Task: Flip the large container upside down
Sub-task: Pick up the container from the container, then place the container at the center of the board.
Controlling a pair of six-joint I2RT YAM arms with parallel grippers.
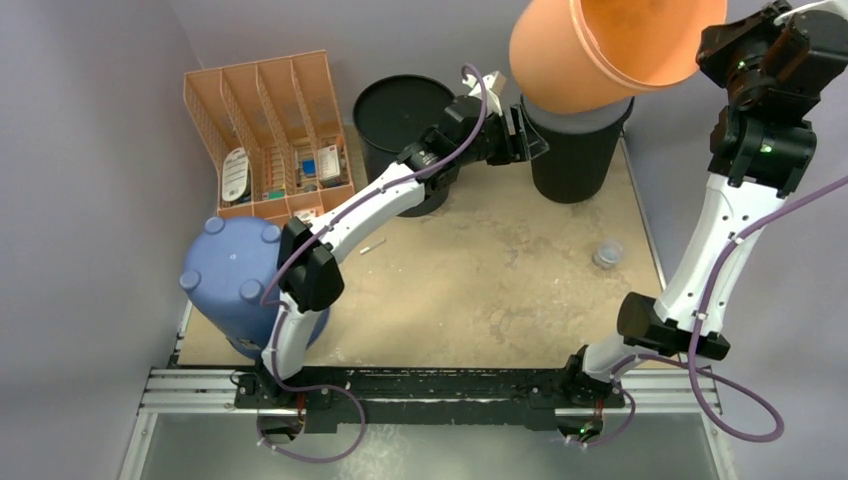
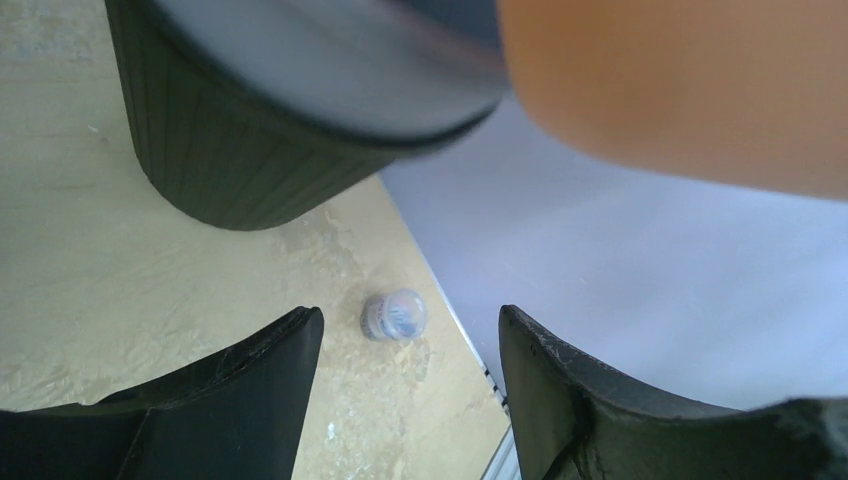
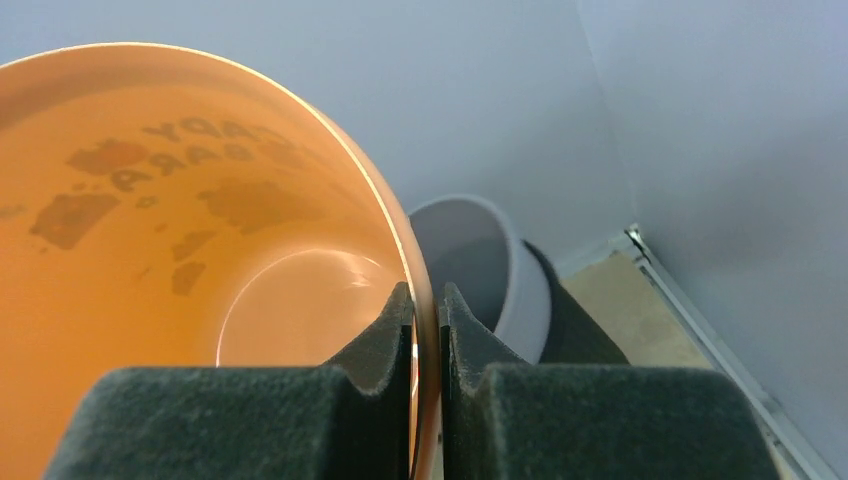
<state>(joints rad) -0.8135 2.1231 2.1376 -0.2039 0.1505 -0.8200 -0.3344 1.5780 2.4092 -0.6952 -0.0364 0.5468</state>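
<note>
Right wrist: right gripper (image 3: 427,310) fingers pinch the orange container (image 3: 200,250) rim. Top external: container aloft, tilted, above black bin (image 1: 575,160) at far table (image 1: 480,280) edge. Left gripper (image 1: 528,132) fingers wide, empty, beside bin.

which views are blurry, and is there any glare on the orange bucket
Left wrist: the bucket and black bin are close and blurred, while the small jar is clearer. Right wrist: sharp, with a bright glint along the bucket's rim and a curved glare inside. Top view: evenly lit, in focus, no strong glare.
</note>
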